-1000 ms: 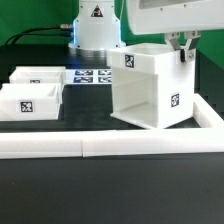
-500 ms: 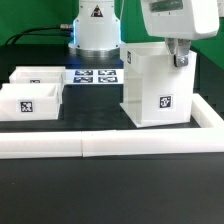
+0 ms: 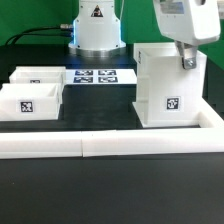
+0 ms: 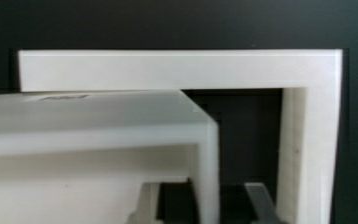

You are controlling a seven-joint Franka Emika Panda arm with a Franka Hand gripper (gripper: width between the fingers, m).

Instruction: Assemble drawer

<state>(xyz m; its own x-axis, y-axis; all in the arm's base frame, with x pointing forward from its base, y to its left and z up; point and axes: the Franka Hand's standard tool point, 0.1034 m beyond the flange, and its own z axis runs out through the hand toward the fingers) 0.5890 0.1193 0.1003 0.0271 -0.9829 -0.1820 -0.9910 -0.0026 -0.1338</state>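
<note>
Ext. view, far left: front tray (image 3: 48,106), white, sits on the black table (image 3: 95,112) w/ its tag (image 3: 27,104) facing the cam. Rear tray (image 3: 35,75) is just behind it; touching or not, can't tell. Both are well apart from the casing.

Centre, upper part of frame: marker board (image 3: 100,76) lies flat on the table, arm base (image 3: 97,30) behind it.

Lower-mid frame: bar (image 3: 110,147) runs across from the left edge to the right, then turns back along the right edge.

Right of centre: casing (image 3: 160,80) stands upright, just behind the bar's long run and just beside its short leg. One more tag shows low on the side facing the cam.

Upper right: gripper (image 3: 186,62) comes down from above onto the casing's top edge at its near side, right of centre. Pincer is narrow, fingers (image 3: 187,56) closed on the casing wall.

Wrist view: looks down on the casing top, w/ the bar's corner wrapping round beyond it. A dark strip of table lies between casing and bar, so they're near but apart on the sides seen. The thin wall runs straight in between the two finger pads.
</note>
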